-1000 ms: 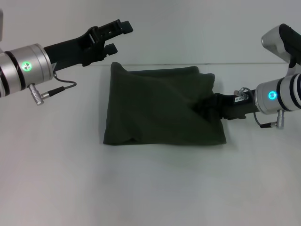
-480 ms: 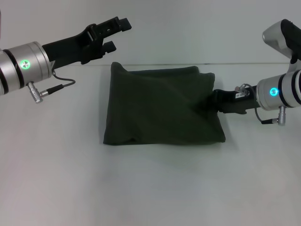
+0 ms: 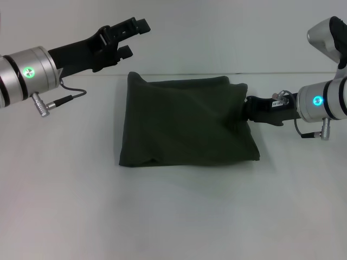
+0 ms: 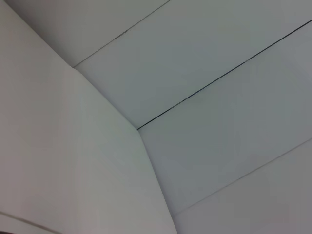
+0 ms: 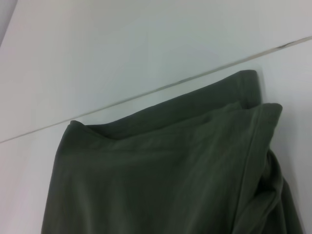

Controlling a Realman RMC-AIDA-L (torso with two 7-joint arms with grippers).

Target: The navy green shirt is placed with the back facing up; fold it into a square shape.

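Note:
The navy green shirt (image 3: 187, 122) lies folded into a rough square on the white table (image 3: 173, 216), with soft creases across its top layer. My right gripper (image 3: 248, 111) sits low at the shirt's right edge, its dark tip against the fabric. The right wrist view shows the shirt (image 5: 161, 170) close up, with its folded far edge and layered right side. My left gripper (image 3: 135, 38) hangs open in the air beyond the shirt's far left corner, holding nothing. The left wrist view shows neither the shirt nor a gripper.
The table's far edge (image 3: 293, 73) meets a pale wall just behind the shirt. A grey cable (image 3: 73, 98) loops under the left wrist. Pale wall panels with thin dark seams (image 4: 219, 80) fill the left wrist view.
My right gripper has drawn back to the right and slightly up, from over the shirt's right part to its edge. The shirt and the left arm have barely moved.

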